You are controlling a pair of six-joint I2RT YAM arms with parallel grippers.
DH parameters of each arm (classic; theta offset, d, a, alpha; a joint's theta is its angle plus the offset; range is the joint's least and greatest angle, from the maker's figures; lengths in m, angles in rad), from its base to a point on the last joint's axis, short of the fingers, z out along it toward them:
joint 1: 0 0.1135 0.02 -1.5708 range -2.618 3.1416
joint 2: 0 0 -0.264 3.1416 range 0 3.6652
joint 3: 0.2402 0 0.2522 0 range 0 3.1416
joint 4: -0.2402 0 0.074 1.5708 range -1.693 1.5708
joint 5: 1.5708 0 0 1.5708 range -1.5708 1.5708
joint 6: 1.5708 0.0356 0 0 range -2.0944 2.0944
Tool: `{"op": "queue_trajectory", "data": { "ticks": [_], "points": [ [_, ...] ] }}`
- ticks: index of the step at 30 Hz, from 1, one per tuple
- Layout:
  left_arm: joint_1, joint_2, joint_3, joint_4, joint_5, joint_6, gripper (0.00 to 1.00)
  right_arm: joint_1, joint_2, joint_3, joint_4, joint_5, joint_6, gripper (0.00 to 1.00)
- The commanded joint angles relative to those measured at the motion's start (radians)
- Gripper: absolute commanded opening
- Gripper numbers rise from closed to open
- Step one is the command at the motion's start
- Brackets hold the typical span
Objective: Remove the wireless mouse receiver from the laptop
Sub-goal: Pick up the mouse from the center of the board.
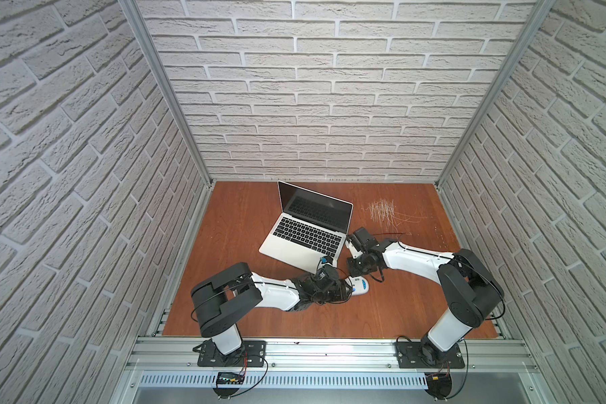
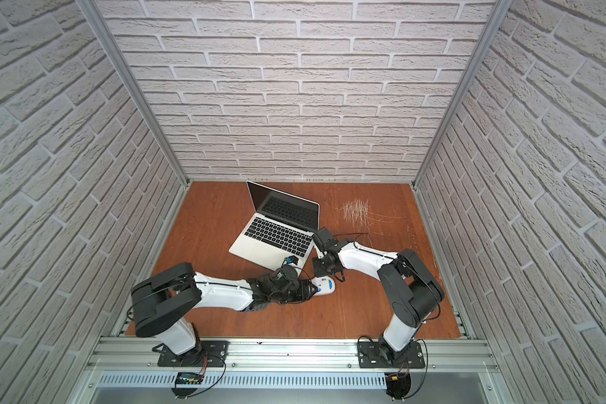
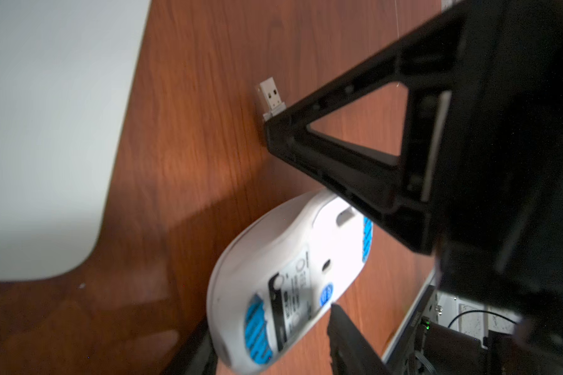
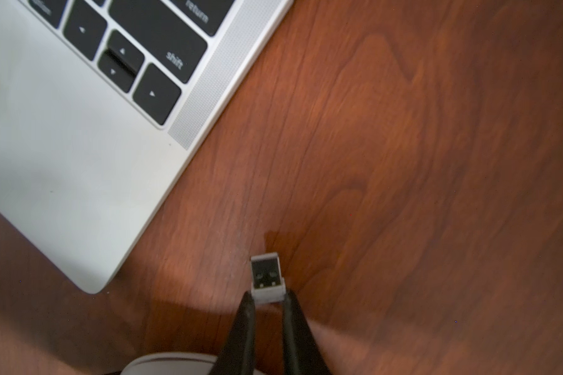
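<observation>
The silver laptop (image 1: 294,246) (image 2: 259,250) stands open at the middle back of the wooden table. My right gripper (image 4: 268,297) is shut on the wireless mouse receiver (image 4: 266,276), pinching its grey cap. The metal plug points outward, clear of the laptop's edge (image 4: 163,181) and above bare wood. The left wrist view also shows the receiver (image 3: 271,97) at the tip of a right finger (image 3: 306,143). My left gripper (image 3: 270,337) holds the white mouse (image 3: 280,266) (image 1: 361,285) upside down, with a finger against each side. The mouse lies just below the laptop's near right corner.
Pale scratch marks (image 1: 382,210) mark the wood at the back right. Brick-patterned walls close in three sides, and an aluminium rail (image 1: 329,353) runs along the front. Both wrists sit close together beside the laptop's near right corner (image 1: 333,262).
</observation>
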Motion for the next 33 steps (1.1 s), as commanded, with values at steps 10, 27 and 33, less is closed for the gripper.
{"op": "queue_trajectory", "data": {
  "ticks": [10,27,33],
  "points": [
    [0.012,0.041,0.013,0.13,0.033,-0.008,0.4,-0.014,0.011,-0.031,0.028,-0.016,0.011,0.03],
    [0.011,-0.004,-0.031,0.104,-0.005,-0.005,0.02,-0.034,-0.026,-0.027,0.022,-0.024,0.005,0.03],
    [0.01,-0.02,-0.031,0.106,-0.001,0.006,0.0,-0.06,-0.083,-0.008,-0.033,-0.003,-0.006,0.03]
  ]
}}
